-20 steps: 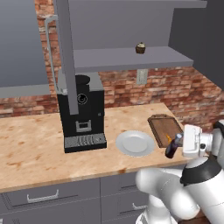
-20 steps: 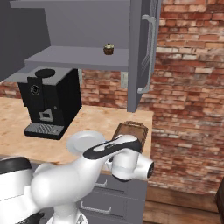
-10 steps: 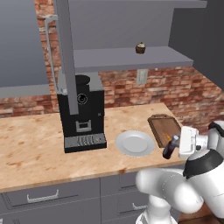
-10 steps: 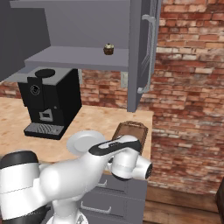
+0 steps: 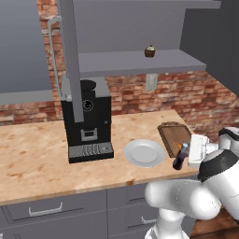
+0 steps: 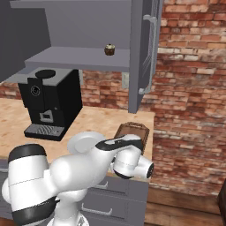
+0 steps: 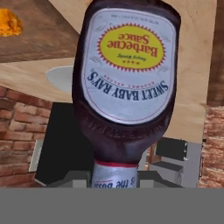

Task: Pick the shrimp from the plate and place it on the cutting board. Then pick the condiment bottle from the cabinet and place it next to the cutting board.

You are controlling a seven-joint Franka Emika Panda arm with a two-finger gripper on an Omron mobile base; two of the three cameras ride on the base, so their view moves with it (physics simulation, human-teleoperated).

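Condiment bottle (image 5: 180, 157) clamped in the end effector (image 5: 187, 156), jaws partly closed around it, tilted just beside the near corner of the cutting board (image 5: 174, 137), low over the bench (image 5: 37, 158). Shrimp (image 7: 8, 22) lying on the cutting board. Plate (image 5: 144, 152) just left of the cutting board.

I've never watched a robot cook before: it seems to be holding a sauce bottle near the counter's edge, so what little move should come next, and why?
Probably a short lowering until the condiment bottle stands on the counter, then letting go. The bottle sits at the pincer beside the cutting board, close to the plate, and the shrimp already lies on the board. Whether the bottle touches the counter yet, I cannot tell.
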